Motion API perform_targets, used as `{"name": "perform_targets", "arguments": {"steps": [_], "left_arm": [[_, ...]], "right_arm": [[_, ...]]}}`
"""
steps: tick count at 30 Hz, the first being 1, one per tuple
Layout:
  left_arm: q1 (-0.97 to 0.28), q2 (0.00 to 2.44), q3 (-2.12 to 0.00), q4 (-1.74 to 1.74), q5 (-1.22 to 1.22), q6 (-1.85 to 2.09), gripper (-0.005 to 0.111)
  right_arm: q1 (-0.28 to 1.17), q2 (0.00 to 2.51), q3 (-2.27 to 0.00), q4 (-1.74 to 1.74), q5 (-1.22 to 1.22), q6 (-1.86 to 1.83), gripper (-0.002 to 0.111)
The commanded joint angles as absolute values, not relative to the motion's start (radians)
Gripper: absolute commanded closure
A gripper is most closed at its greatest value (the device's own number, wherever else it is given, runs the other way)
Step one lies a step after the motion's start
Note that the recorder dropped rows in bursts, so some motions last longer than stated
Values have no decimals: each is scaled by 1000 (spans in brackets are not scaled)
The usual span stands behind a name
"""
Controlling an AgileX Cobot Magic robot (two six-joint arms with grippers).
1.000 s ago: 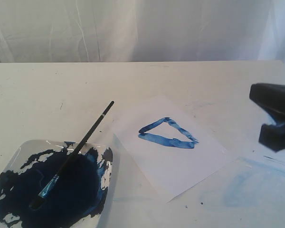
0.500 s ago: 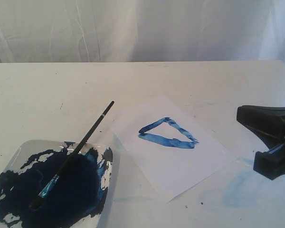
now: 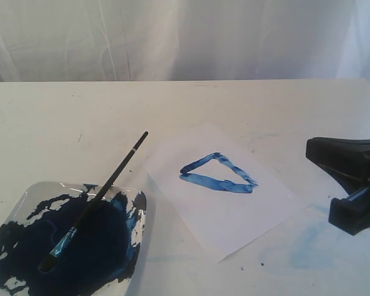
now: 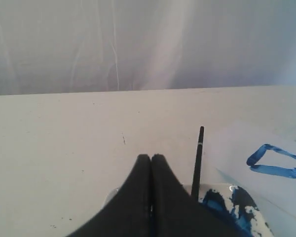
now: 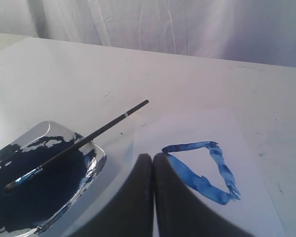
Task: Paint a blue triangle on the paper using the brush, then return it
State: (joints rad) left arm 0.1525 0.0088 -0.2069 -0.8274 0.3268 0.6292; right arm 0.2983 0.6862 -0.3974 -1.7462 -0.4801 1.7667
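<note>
The brush (image 3: 105, 188) lies free, its blue-stained tip in the white tray of dark blue paint (image 3: 34, 188) and its black handle slanting out over the tray's rim onto the table. The paper (image 3: 234, 216) lies to its right and carries the blue triangle (image 3: 216, 182), a streaky outline. My right gripper (image 5: 153, 157) is shut and empty, hovering near the paper's edge; its black body (image 3: 351, 163) shows at the exterior view's right edge. My left gripper (image 4: 151, 157) is shut and empty, held high above the table and well back from the brush.
Pale blue smears of old paint (image 3: 308, 246) stain the tabletop near the front right. A white curtain (image 3: 185, 37) hangs behind the table's far edge. The white table (image 3: 80, 111) stretches bare behind the tray.
The right gripper has moved leftward and a little lower into the exterior view over the last second, then nearly stopped. The brush, paper and tray have not moved.
</note>
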Motion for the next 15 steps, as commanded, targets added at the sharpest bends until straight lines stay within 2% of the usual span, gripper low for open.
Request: {"name": "perform_targets", "arguments": {"steps": [1, 3, 8, 15], "left_arm": [[150, 24, -187, -755, 289, 611, 107], [150, 39, -138, -625, 252, 469, 107], [150, 0, 0, -97, 194, -201, 107], [147, 0, 0, -133, 214, -46, 107]], "right_arm": [[299, 678, -394, -1744, -475, 1756, 108], [299, 678, -394, -1744, -477, 1756, 108], [299, 678, -394, -1744, -477, 1756, 108], [299, 678, -394, -1744, -470, 1756, 108]]}}
